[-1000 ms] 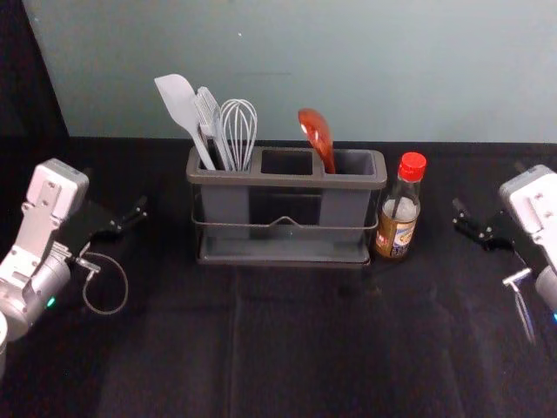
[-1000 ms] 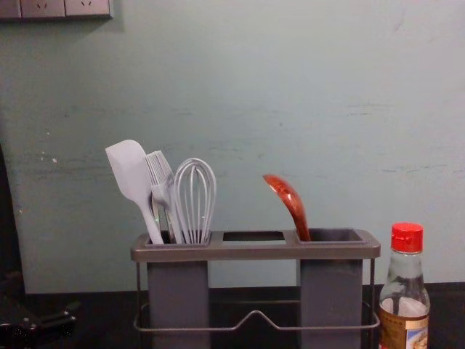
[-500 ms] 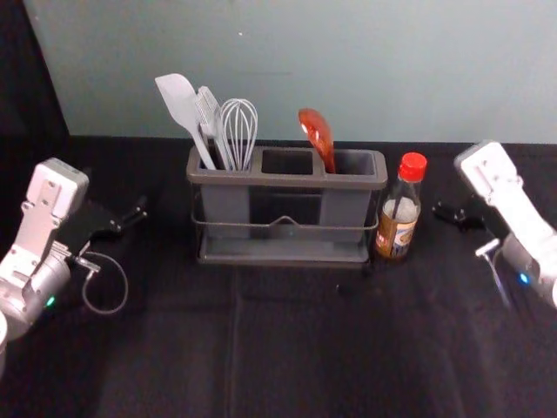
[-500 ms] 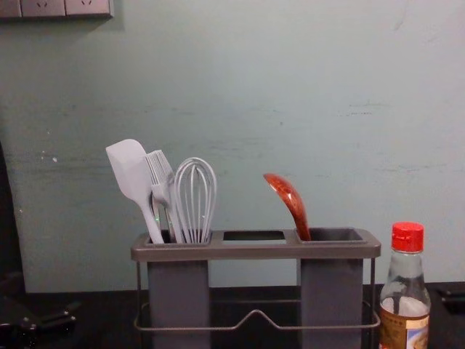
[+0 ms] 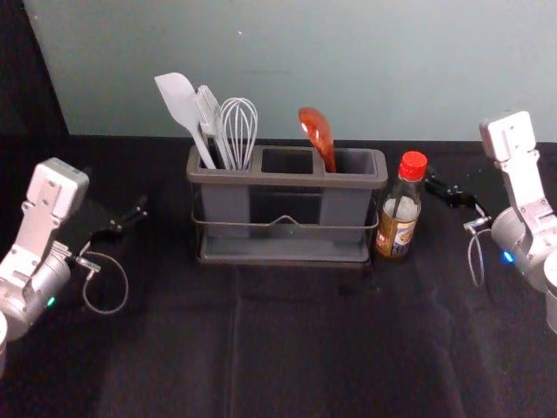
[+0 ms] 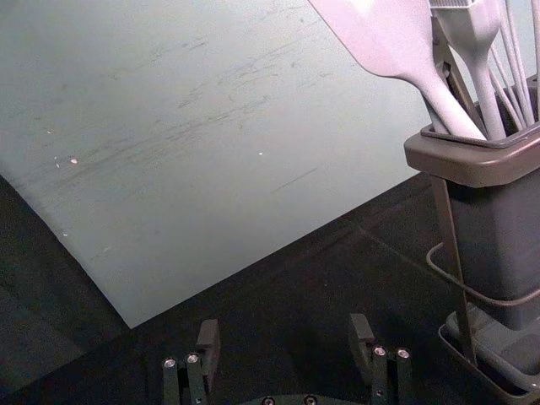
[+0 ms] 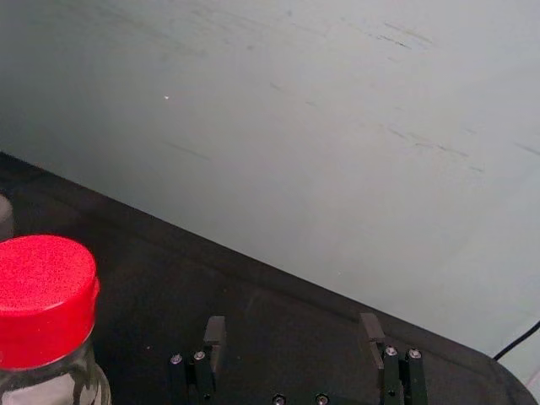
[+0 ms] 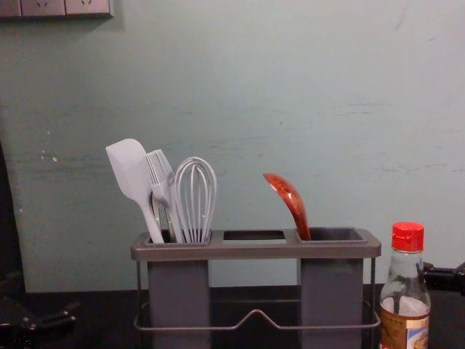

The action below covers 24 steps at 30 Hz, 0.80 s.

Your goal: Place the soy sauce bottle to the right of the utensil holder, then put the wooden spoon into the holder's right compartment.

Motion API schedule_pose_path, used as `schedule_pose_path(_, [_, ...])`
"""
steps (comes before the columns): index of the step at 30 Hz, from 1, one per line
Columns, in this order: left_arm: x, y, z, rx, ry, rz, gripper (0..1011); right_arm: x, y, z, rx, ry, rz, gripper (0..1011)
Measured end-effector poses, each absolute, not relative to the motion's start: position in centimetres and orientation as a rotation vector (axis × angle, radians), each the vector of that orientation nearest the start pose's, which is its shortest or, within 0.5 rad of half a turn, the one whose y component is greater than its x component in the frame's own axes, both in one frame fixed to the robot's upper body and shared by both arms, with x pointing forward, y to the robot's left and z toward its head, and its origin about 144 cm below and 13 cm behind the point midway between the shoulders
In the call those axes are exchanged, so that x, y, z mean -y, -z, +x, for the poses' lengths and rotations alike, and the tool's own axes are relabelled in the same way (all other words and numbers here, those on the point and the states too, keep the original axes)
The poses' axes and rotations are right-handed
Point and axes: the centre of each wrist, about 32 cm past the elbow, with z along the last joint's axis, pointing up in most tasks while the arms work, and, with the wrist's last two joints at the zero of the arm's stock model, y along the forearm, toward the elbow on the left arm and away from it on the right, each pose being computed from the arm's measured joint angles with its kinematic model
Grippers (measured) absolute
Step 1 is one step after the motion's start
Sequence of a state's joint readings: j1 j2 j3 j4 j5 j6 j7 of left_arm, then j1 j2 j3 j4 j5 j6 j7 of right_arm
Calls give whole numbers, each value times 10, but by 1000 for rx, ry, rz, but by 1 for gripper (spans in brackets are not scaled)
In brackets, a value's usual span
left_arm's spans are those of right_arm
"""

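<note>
The utensil holder (image 5: 287, 178) stands mid-table, the reddish wooden spoon (image 5: 317, 138) leaning in its right compartment. Upright against its right side is the soy sauce bottle (image 5: 400, 209) with a red cap. My right gripper (image 5: 432, 181) is just right of and behind the bottle; in the right wrist view the gripper (image 7: 291, 333) is open and empty, the bottle's cap (image 7: 44, 299) off to one side. My left gripper (image 5: 143, 209) is parked left of the holder; in the left wrist view the gripper (image 6: 283, 337) is open with nothing between its fingers.
A white spatula (image 5: 183, 109), a brush (image 5: 211, 122) and a whisk (image 5: 238, 131) stand in the holder's left compartment. The wall (image 5: 348, 70) rises behind the table. Black cloth (image 5: 305, 348) covers the table in front.
My right arm has swung back and its gripper has come closer to the bottle, now showing beside it in the chest view. The left arm, bottle and spoon have stayed put.
</note>
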<state>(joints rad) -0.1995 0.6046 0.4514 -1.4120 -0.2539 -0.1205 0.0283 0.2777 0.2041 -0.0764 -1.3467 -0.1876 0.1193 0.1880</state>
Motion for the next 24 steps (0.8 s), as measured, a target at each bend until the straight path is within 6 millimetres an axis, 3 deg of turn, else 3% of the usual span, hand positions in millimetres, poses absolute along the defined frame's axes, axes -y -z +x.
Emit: schedule_pose_path(24, [-310,-1140,489,285,-1248,304,1005,278,-1172,533,217,1371,-376,1004])
